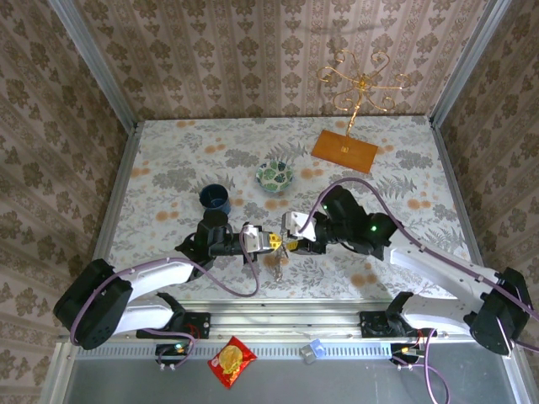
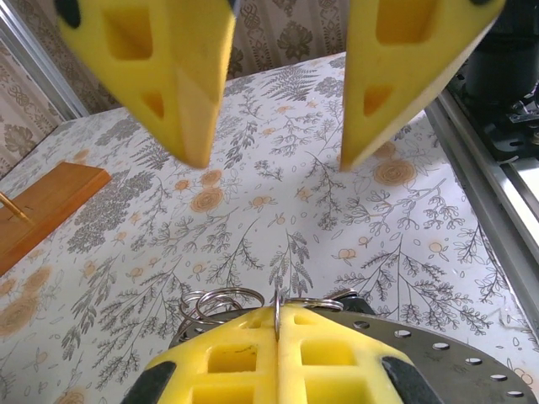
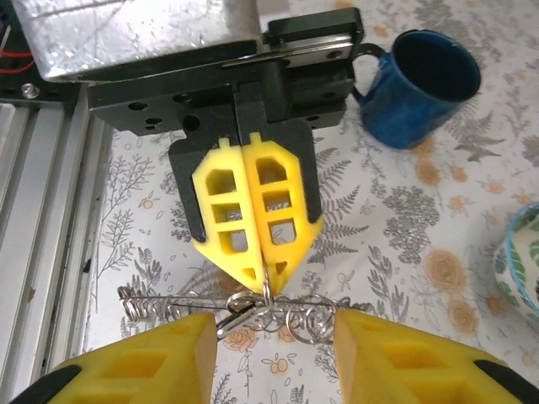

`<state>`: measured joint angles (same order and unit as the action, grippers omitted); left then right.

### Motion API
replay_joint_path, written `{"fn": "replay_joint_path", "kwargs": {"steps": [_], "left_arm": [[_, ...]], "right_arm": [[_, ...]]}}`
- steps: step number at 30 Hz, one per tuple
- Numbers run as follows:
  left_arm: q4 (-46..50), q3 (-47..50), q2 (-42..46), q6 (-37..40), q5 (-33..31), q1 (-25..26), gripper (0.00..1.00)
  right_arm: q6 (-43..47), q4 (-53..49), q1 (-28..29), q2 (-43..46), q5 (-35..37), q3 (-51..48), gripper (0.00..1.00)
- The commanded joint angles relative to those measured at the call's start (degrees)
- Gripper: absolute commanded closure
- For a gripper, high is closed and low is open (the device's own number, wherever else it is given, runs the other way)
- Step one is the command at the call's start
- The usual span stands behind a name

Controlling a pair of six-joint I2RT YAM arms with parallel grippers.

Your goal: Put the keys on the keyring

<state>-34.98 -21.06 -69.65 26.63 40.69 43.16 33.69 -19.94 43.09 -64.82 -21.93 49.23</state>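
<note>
The keyring, thin silver wire w/ coiled loops, is pinched edge-on in the left gripper. The keys are seen dangling beneath it, too small for detail.

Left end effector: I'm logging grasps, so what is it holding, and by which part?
The left end effector is shut on the keyring, pinching one thin wire loop at its tips. The right end effector is open.

The bench has a pale cover printed with grey leaves and orange flowers. A dark blue mug stands upright on it left of centre, and a green-patterned bowl sits near the mug, to its right and a little farther back. Toward the far right lies a flat orange-brown wooden base, which carries a gold wire stand.
</note>
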Motion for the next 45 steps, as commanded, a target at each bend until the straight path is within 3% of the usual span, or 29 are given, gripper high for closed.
{"fn": "replay_joint_path", "kwargs": {"steps": [1,7,12,21,32,38,45], "left_arm": [[-0.5,0.2,1.1,-0.5,-0.6,0.5,1.0],[-0.5,0.2,1.4,-1.1,-1.0,0.7,1.0],[-0.5,0.3,1.9,-2.3,-2.2,0.8,1.0],[-0.7,0.3,2.4,-4.1,-3.4,0.9,1.0],[-0.9,0.8,2.5,-4.6,-3.4,1.0,1.0],[-2.3,0.8,2.0,-6.0,-3.4,1.0,1.0],[-4.8,1.5,2.0,-8.6,-5.0,1.0,1.0]], "right_arm": [[-7.2,4.0,-0.1,1.8,2.2,-3.5,0.58],[-14.5,12.3,-0.1,3.3,5.5,-9.4,0.61],[-19.2,16.1,0.3,1.8,1.2,-11.0,0.6],[-20.6,19.1,1.6,-1.0,0.2,-13.2,0.57],[-17.9,23.0,1.9,-2.4,3.0,-15.0,0.61],[-16.5,26.2,2.0,-2.9,4.0,-16.0,0.67],[-14.6,24.3,2.2,-3.4,5.5,-14.6,0.93]]}}
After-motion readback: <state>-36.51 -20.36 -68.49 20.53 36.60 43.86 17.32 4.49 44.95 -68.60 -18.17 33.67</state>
